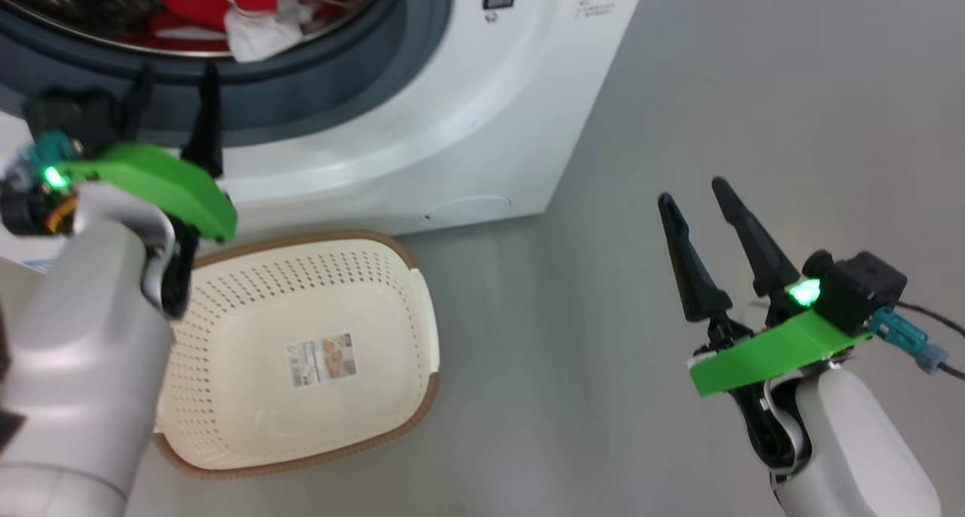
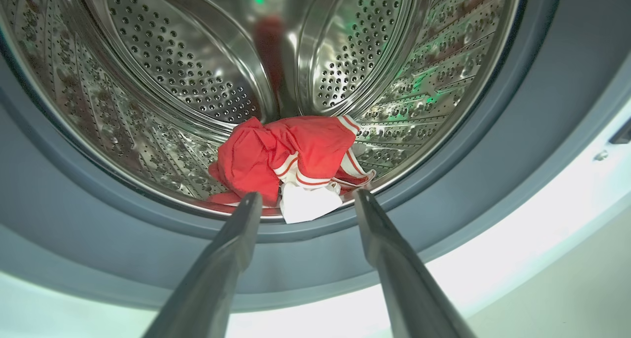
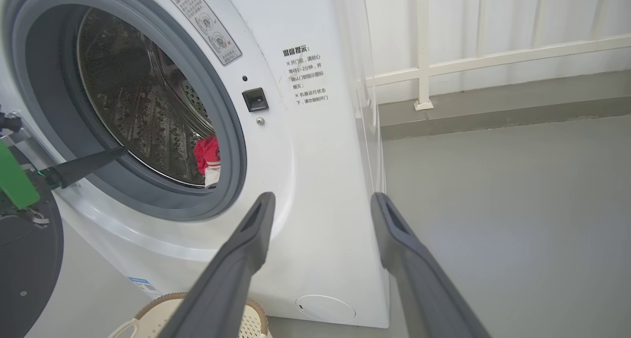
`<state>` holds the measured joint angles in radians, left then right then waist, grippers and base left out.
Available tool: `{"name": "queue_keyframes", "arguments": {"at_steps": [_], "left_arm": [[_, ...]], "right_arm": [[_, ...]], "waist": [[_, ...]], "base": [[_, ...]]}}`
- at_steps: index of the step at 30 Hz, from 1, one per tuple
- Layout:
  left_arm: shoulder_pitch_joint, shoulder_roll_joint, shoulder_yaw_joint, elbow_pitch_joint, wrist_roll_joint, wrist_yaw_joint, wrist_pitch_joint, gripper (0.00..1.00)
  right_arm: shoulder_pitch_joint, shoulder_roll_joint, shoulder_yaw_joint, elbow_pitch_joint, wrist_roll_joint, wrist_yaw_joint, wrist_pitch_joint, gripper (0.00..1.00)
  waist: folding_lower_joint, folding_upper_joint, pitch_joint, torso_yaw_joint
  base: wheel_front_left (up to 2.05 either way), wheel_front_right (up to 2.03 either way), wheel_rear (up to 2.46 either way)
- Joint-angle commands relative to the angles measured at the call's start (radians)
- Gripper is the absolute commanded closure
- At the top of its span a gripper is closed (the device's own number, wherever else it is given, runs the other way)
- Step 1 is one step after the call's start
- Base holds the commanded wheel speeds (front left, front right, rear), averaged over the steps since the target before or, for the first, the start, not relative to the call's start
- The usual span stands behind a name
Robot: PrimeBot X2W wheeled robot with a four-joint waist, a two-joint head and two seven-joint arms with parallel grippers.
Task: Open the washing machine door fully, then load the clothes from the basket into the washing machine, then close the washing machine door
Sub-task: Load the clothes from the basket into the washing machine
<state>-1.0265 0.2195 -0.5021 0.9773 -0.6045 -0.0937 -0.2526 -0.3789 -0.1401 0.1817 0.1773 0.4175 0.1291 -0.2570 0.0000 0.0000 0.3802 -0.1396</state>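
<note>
The washing machine (image 1: pixel 482 125) stands open, and the red and white clothes (image 2: pixel 291 160) lie at the front of its steel drum (image 2: pixel 162 72), a white piece resting on the lip. My left gripper (image 2: pixel 306 195) is open just outside the grey seal (image 2: pixel 98 219), pointing at the clothes with nothing between its fingers. In the head view the left gripper (image 1: pixel 177 76) hangs above the basket (image 1: pixel 249 291), which holds nothing but its label. My right gripper (image 1: pixel 690 191) is open over bare floor to the right. The dark edge of the washing machine door (image 3: pixel 29 264) shows swung open at the left.
The grey floor (image 1: pixel 754 87) stretches to the right of the machine. A white railing (image 3: pixel 493 57) and a low kerb run along the back wall. The round filter cap (image 3: pixel 325 308) sits low on the machine front, near the basket rim (image 3: pixel 162 298).
</note>
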Motion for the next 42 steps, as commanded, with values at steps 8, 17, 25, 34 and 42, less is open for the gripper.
{"name": "queue_keyframes", "arguments": {"at_steps": [8, 17, 25, 34, 42], "left_arm": [[0.229, 0.042, 0.074, -0.237, 0.038, 0.054, -0.009, 0.0], [0.468, 0.054, 0.135, -0.463, 0.064, 0.103, -0.009, 0.0], [0.623, 0.065, 0.164, -0.618, 0.078, 0.134, -0.009, 0.0], [0.783, 0.061, 0.211, -0.774, 0.102, 0.168, -0.009, 0.0], [0.898, 0.054, 0.264, -0.877, 0.128, 0.189, -0.009, 0.0]], "right_arm": [[0.072, -0.037, 0.032, 0.004, 0.034, 0.002, -0.005, 0.0], [0.113, -0.063, 0.028, 0.011, 0.052, 0.002, -0.005, 0.0], [0.145, -0.074, 0.022, 0.012, 0.061, 0.002, -0.005, 0.0], [0.177, -0.086, 0.018, 0.012, 0.064, 0.002, -0.005, 0.0], [0.193, -0.095, 0.021, 0.013, 0.066, 0.002, -0.005, 0.0]], "waist": [[0.0, 0.0, -0.147, 0.091], [0.0, 0.0, -0.212, 0.118], [0.0, 0.0, -0.247, 0.135], [0.0, 0.0, -0.282, 0.16], [0.0, 0.0, -0.304, 0.164]], "base": [[0.0, 0.0, 0.0], [0.0, 0.0, 0.0], [0.0, 0.0, 0.0], [0.0, 0.0, 0.0], [0.0, 0.0, 0.0]]}}
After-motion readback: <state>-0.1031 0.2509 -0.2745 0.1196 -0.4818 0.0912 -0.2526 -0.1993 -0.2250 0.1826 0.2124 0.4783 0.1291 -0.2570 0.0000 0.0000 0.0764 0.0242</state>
